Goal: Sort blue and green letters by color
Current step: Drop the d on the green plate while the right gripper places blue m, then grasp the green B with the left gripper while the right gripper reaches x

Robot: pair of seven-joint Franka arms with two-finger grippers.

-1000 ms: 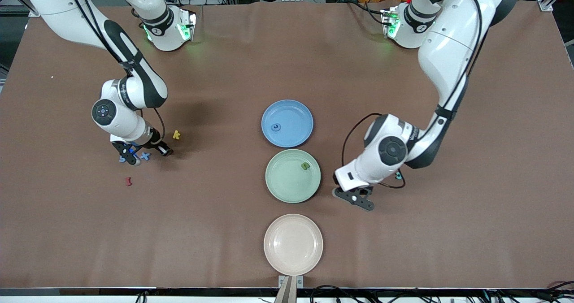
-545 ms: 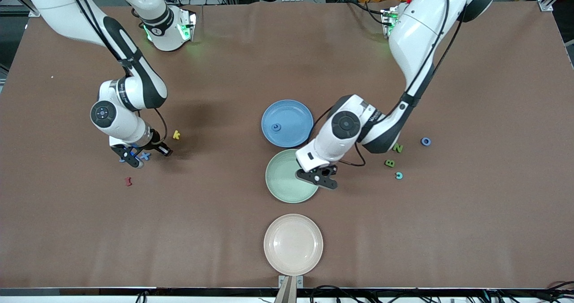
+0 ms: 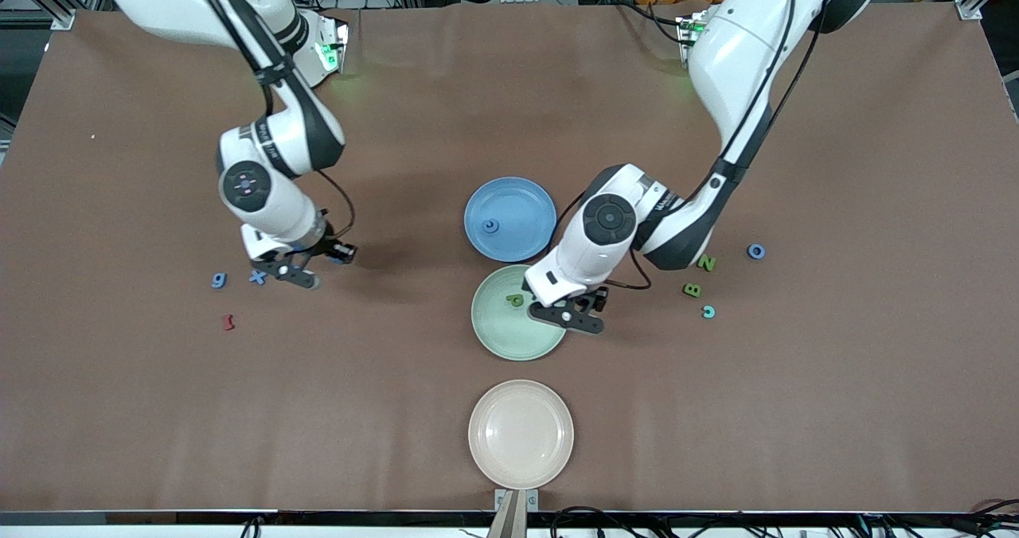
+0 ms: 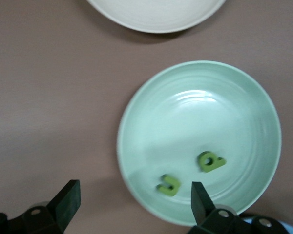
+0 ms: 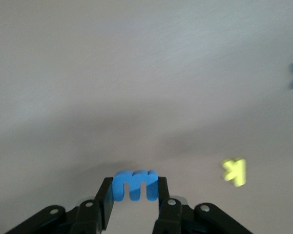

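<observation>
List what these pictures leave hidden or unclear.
- Front view: the left arm's wrist covers part of the green plate, hiding the second green letter.
- Front view: the right gripper hides the blue letter it holds and the yellow k.
- Left wrist view: the frame edge cuts off the cream plate.

The left gripper [image 4: 132, 204] is held with its fingers spread wide apart. The right gripper [image 5: 135, 195] is kept raised, its fingers pressed on a blue letter [image 5: 135, 185].
</observation>
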